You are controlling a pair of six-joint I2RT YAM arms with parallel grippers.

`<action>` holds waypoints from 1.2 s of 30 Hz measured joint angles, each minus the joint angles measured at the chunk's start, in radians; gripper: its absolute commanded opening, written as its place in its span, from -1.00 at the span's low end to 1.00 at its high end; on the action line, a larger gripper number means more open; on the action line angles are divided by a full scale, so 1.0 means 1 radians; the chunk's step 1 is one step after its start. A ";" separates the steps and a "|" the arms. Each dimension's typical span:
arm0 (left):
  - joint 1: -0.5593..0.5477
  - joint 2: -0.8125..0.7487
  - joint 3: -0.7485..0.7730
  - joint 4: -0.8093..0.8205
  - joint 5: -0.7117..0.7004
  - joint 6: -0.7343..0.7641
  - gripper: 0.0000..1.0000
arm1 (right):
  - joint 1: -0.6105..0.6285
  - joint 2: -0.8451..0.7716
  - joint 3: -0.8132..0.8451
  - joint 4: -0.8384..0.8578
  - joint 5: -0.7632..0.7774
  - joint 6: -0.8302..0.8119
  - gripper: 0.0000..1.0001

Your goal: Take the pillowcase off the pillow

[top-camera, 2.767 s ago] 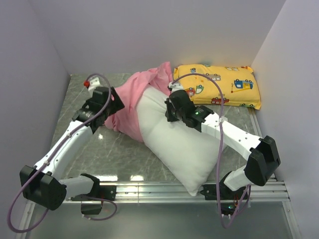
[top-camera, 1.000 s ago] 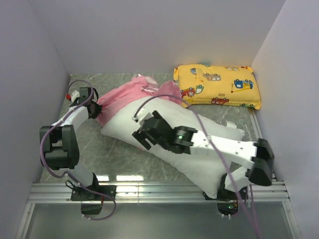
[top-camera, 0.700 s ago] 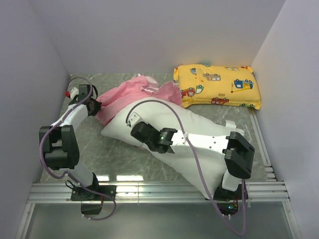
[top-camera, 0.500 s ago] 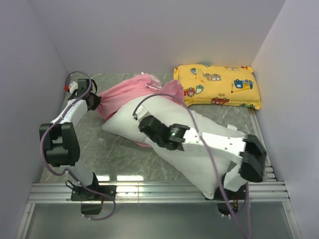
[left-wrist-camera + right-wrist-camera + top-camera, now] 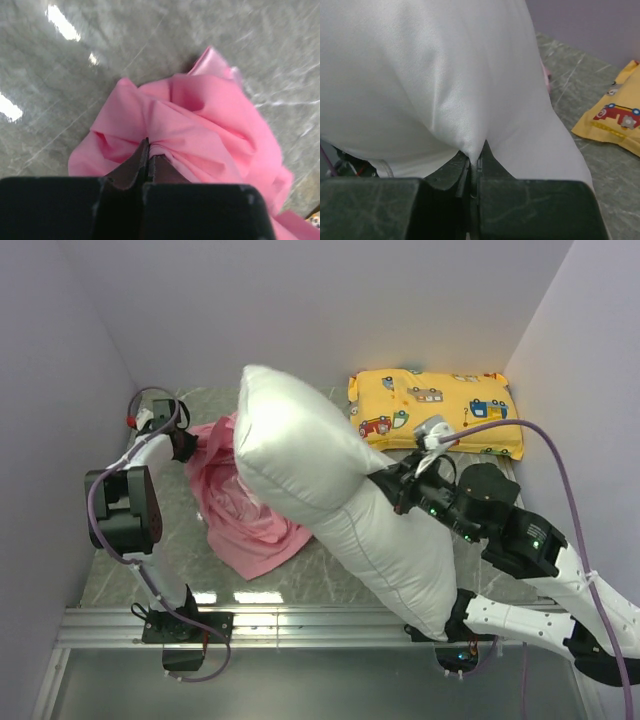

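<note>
At the left gripper (image 5: pixel 148 145), fingers pressed together with a fold of the pillowcase (image 5: pixel 210 120) pinched between the tips. Pink cloth bunches in creases right at the pinch, then fans out ahead and to both sides of the fingers onto the grey marbled table (image 5: pixel 75 55). Top view: from this gripper the pillowcase trails toward the arm bases as a crumpled, flattish heap lying on the table. At the right gripper (image 5: pixel 476 159), fingers clamped tight on a nipped ridge of the pillow (image 5: pixel 420 70); the white skin puckers at the pinch. The pillow bulges up and ahead of this gripper and fills most of the wrist view. Top view: the pillow is bent, white all over and outside the pillowcase. Its end beyond the gripper is up in the air, overhanging the edge of the pink heap. Its other end slopes down to the table's near rail by the right arm's base. Cannot tell whether pillow and pillowcase touch. Ahead and to the right of the right gripper, apart from both, a yellow vehicle-print pillow (image 5: pixel 440 412) lies flat on the table.
</note>
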 measured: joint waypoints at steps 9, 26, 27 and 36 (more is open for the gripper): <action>-0.053 -0.055 -0.150 0.038 0.018 -0.011 -0.97 | -0.053 0.016 -0.002 0.046 0.150 0.045 -1.00; -0.135 -0.547 -0.302 0.021 0.066 0.060 0.33 | -0.121 0.831 0.150 0.388 0.078 0.163 -1.00; -0.135 -0.574 -0.302 0.010 0.066 0.075 0.38 | -0.121 0.848 0.150 0.407 0.060 0.179 -0.88; -0.153 -0.731 -0.283 -0.058 0.143 0.276 0.53 | -0.123 0.797 0.161 0.412 -0.066 0.261 0.67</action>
